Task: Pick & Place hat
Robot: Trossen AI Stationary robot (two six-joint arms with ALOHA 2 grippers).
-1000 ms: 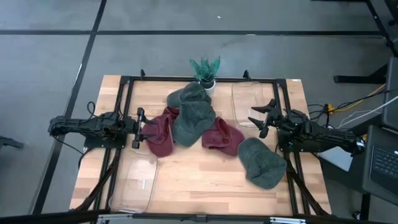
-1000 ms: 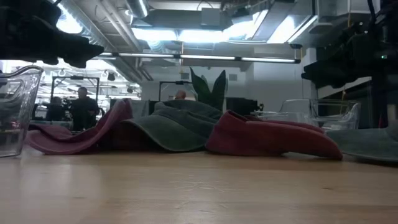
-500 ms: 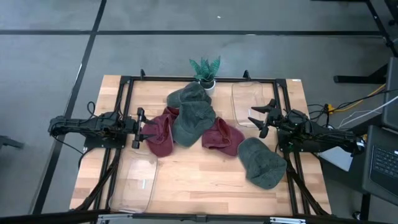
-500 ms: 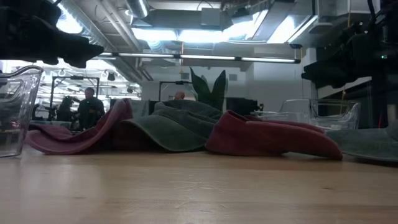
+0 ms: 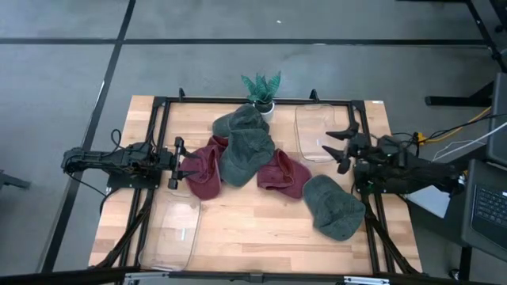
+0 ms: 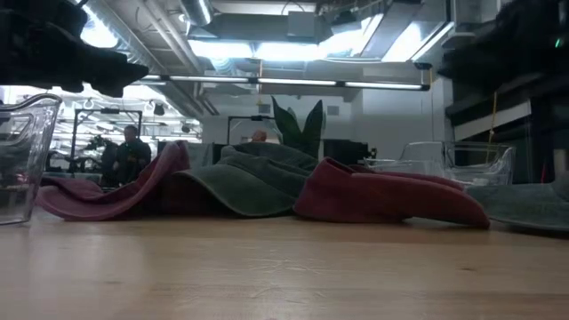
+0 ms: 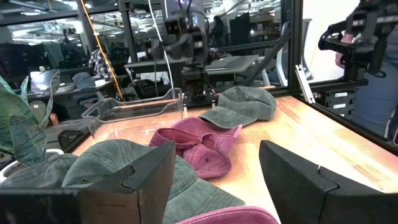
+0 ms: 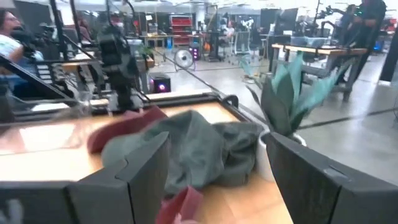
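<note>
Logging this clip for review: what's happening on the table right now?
Nothing is held yet. Several hats lie in a loose pile on the wooden table: green caps, two red hats, and one green hat lying apart near the right arm. The left gripper hovers open beside the left red hat; the right gripper is open over the clear bin. A second clear bin sits at the front left.
</note>
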